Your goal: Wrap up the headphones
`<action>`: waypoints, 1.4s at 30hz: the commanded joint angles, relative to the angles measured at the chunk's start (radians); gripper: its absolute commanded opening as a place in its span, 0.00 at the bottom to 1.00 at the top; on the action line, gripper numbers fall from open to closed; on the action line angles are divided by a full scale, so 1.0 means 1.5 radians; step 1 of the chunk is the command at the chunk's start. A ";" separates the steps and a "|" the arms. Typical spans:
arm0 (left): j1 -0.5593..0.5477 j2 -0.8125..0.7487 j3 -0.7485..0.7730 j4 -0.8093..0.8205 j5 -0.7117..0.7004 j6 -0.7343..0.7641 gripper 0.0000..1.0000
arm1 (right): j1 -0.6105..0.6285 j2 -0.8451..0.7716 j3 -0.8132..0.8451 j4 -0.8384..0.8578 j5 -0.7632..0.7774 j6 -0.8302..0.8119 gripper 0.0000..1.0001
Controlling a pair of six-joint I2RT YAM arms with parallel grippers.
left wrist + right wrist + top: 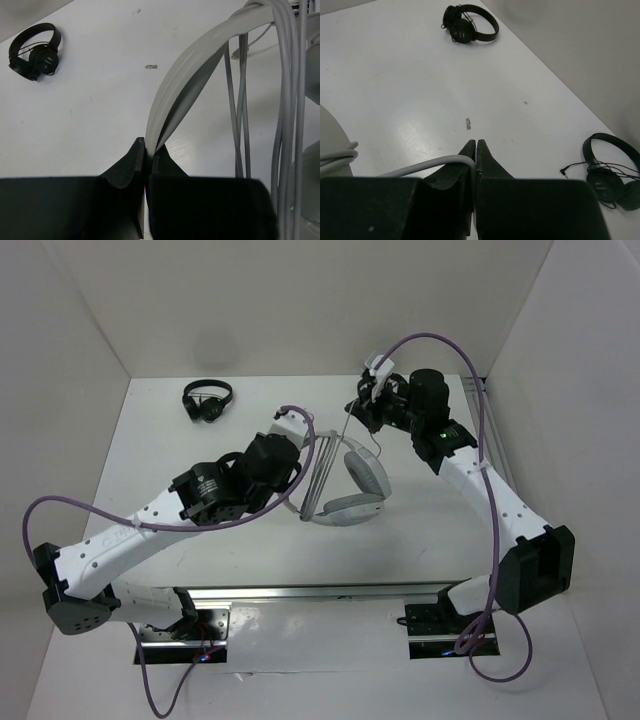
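The white and light-grey headphones [355, 490] hang in the air over mid-table with their earcups to the right. My left gripper [148, 150] is shut on the thin edge of the headband [185, 75], which arcs up and away from the fingertips. Several strands of the grey cable [240, 100] run across the headband side by side. My right gripper [475, 145] is at the back of the table beyond the headphones. It is shut on the cable [420, 167], which loops over its left finger and trails off to the left.
One small black headphone set [207, 400] lies at the back left of the table. The right wrist view shows it [470, 25] and a second black set [612, 172] with a loose plug lead. White walls enclose the table at the back and sides.
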 commanded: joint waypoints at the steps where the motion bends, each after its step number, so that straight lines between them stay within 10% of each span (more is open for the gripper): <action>1: -0.037 -0.036 0.021 -0.180 0.166 0.082 0.00 | -0.069 0.026 0.041 0.169 0.104 0.034 0.01; 11: -0.037 -0.076 0.129 -0.083 0.125 0.062 0.00 | -0.082 0.102 0.018 0.239 -0.051 0.154 0.00; 14: -0.037 -0.107 0.145 -0.037 0.125 0.055 0.00 | -0.088 0.132 0.002 0.296 -0.127 0.231 0.29; 19: -0.037 -0.104 0.226 0.000 0.172 0.034 0.00 | -0.067 0.236 0.040 0.514 -0.305 0.468 0.33; 31: -0.037 -0.039 0.307 -0.130 -0.059 -0.105 0.00 | 0.086 0.391 -0.041 1.066 -0.261 0.808 0.39; 42: -0.037 -0.155 0.146 -0.069 0.009 -0.151 0.00 | 0.094 0.143 -0.408 1.040 -0.040 0.665 0.45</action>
